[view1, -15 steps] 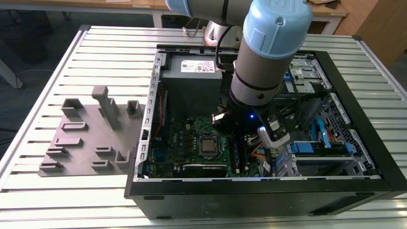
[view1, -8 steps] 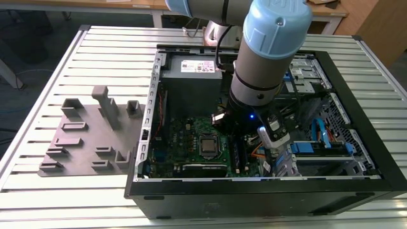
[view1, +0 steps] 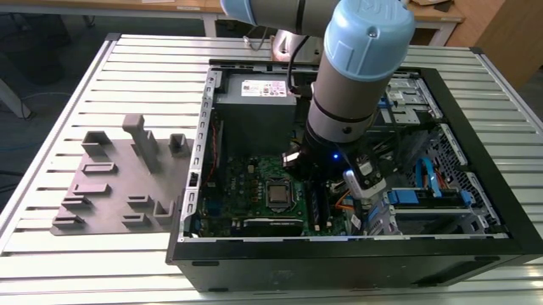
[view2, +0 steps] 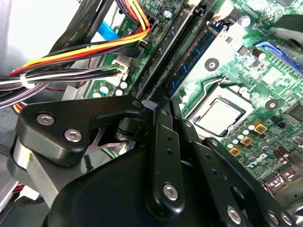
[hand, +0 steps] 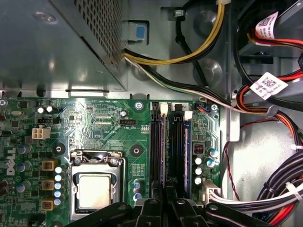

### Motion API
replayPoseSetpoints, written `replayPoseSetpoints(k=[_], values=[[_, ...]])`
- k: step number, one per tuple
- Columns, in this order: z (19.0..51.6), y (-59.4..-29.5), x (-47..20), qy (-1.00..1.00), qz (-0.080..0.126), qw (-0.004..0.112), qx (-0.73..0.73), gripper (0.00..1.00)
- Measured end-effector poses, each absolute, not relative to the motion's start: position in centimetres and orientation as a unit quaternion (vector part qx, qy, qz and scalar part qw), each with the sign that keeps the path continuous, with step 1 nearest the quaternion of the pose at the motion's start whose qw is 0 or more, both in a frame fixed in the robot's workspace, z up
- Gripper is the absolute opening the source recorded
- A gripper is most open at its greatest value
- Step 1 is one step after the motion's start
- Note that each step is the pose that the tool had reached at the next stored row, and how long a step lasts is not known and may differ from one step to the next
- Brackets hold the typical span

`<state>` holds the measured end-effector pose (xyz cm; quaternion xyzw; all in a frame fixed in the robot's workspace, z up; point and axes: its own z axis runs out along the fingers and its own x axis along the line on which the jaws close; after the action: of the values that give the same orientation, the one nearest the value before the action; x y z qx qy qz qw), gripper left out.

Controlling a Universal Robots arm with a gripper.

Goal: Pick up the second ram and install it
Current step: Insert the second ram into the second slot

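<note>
Over at the exterior view's left, a grey moulded fixture tray [view1: 119, 184] with upright posts lies on the slatted pale metal surface [view1: 152, 70], just beside the open black computer case [view1: 339, 254]. Inside the case, the green motherboard [view1: 254, 184] carries a square silver processor socket [view1: 278, 192], also seen in the first wrist view [hand: 94, 189] and the second wrist view [view2: 218, 115]. A grey power supply box [view1: 254, 108] sits at the far end of the case. Just to the right of the socket run the long black memory slots [hand: 169, 151]. The thin dark circuit-board strip that is the second ram [hand: 162, 151] stands on edge in the slot line, and in the second wrist view [view2: 176, 56] it stretches away from the fingertips. The black pincer [hand: 163, 208] hangs low over the near end of that strip, its fingers [view2: 163, 156] drawn close together about the strip's edge. The pale blue and grey arm [view1: 357, 70] comes down over the case. Further right, bundled yellow, red and black cables [hand: 279, 123] lie by the drive bay.
</note>
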<state>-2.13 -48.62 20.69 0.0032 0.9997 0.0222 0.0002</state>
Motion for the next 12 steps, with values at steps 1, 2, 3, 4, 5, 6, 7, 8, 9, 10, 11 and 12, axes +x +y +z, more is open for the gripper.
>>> replayPoseSetpoints(k=[1, 2, 3, 4, 5, 6, 7, 8, 9, 10, 11, 12], values=[[20.63, -48.62, -2.13, 1.000, 0.022, 0.000, 0.003, 0.11], [20.58, -48.63, -2.13, 1.000, 0.022, 0.000, 0.003, 0.11], [20.55, -48.63, -2.13, 1.000, 0.022, 0.000, 0.003, 0.11], [20.53, -48.63, -2.13, 1.000, 0.022, 0.000, 0.003, 0.11], [20.52, -48.62, -2.13, 1.000, 0.022, 0.000, 0.003, 0.11], [20.50, -48.62, -2.13, 1.000, 0.022, 0.000, 0.003, 0.11], [20.49, -48.62, -2.13, 1.000, 0.022, 0.000, 0.003, 0.11], [20.49, -48.62, -2.13, 1.000, 0.022, 0.000, 0.003, 0.11], [20.44, -48.60, -2.12, 1.000, 0.023, 0.000, 0.003, 0.11], [20.41, -48.60, -2.12, 1.000, 0.023, 0.000, 0.003, 0.12], [20.41, -48.60, -2.12, 1.000, 0.023, 0.000, 0.003, 0.12], [20.45, -48.61, -2.13, 1.000, 0.022, 0.000, 0.003, 0.18]])
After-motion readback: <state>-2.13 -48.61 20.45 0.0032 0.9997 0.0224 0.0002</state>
